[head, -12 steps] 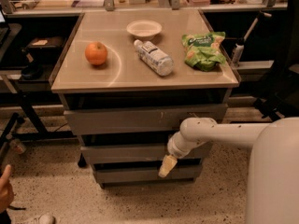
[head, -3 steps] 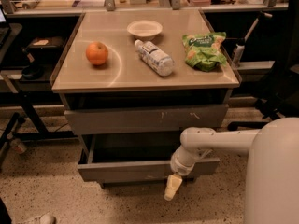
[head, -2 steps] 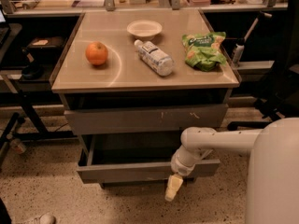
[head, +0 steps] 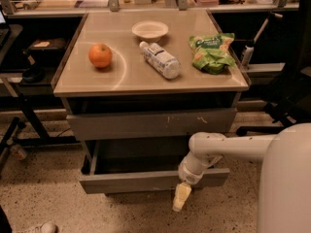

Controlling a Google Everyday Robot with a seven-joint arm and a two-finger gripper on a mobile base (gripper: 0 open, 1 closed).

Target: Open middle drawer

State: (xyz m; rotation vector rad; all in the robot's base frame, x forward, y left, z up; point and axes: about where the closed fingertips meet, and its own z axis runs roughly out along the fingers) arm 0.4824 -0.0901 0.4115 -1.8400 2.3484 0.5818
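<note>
The middle drawer (head: 141,181) is a plain grey front, pulled out toward the camera below the taller top front with white scratch marks (head: 150,124). Its shallow grey tray (head: 136,160) shows behind the front. My gripper (head: 181,197) hangs at the drawer front's lower right edge, pointing down, with cream tips below the front. The white arm (head: 228,147) reaches in from the right across the drawer's right end. The bottom drawer is hidden under the open one.
On the cabinet top (head: 121,79) lie an orange (head: 100,55), a white bowl (head: 150,30), a water bottle on its side (head: 160,59) and a green snack bag (head: 211,51). A dark chair (head: 286,96) stands at the right, a black desk frame (head: 24,106) at the left.
Four seconds ago the middle drawer was closed with my gripper at its front. Now it is pulled out toward the camera. Over the last second almost nothing has moved.
</note>
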